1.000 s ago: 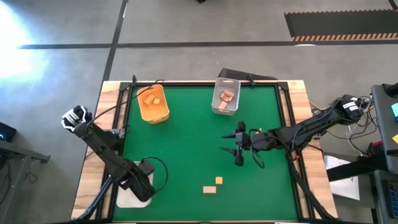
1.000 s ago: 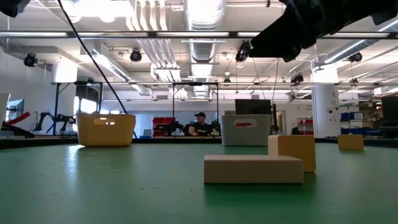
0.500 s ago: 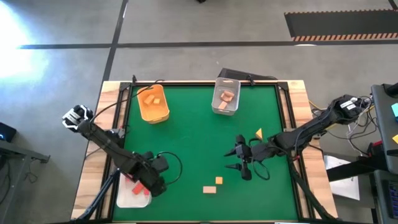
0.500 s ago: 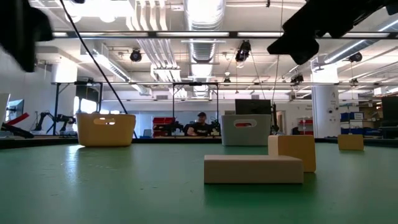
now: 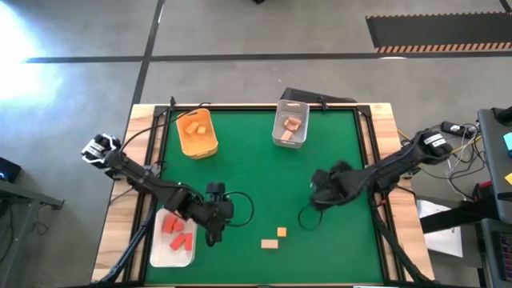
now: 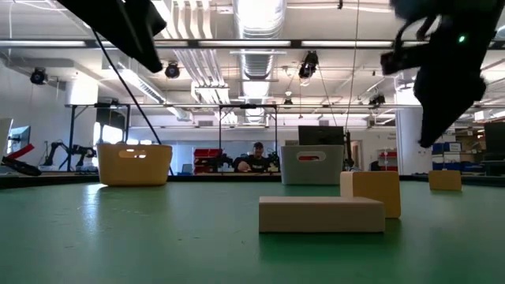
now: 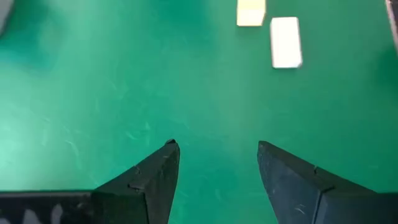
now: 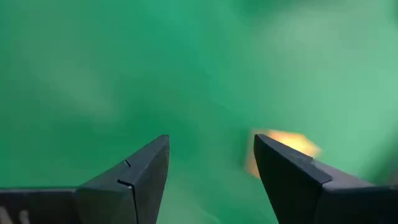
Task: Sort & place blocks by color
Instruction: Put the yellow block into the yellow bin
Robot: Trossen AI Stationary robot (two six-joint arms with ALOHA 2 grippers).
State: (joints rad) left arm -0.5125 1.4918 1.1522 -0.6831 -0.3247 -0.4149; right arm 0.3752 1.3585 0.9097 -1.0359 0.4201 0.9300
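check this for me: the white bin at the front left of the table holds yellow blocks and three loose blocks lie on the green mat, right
Not quite. The small rectangular blocks in the white bin are red, not yellow, as the high view shows. The rest holds: three loose blocks, one pale tan wooden block and two yellow-orange blocks, lie on the green mat.

No readable text anywhere — no labels, brands, numbers or signs

Two dark jointed arms, looping black cables, wedge-shaped fingers [image 7: 155,177].
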